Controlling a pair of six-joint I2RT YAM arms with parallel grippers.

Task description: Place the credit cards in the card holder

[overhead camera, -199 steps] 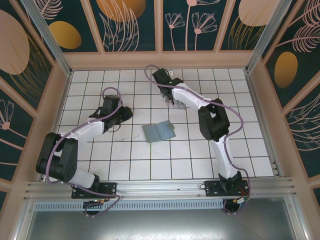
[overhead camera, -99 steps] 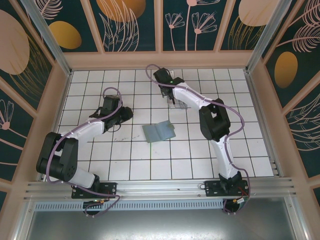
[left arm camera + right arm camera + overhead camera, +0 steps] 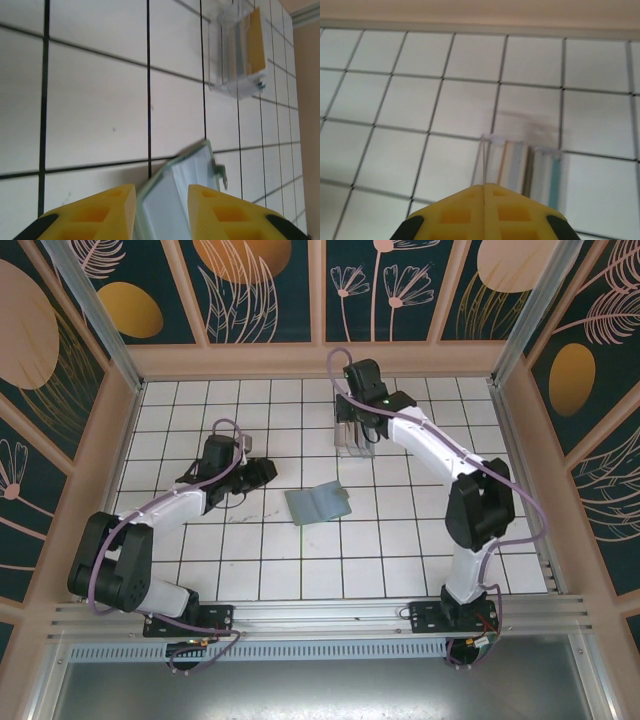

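Card holder point(image 3: 318, 505) lies before the credit cards point(image 3: 352, 437).

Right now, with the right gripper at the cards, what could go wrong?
The right gripper is shut on what looks like one thin card, seen edge-on; it could slip or twist. The clear stand is close by, so lifting may tip it. The card holder lies loose, apart from the open left gripper; it may slide.
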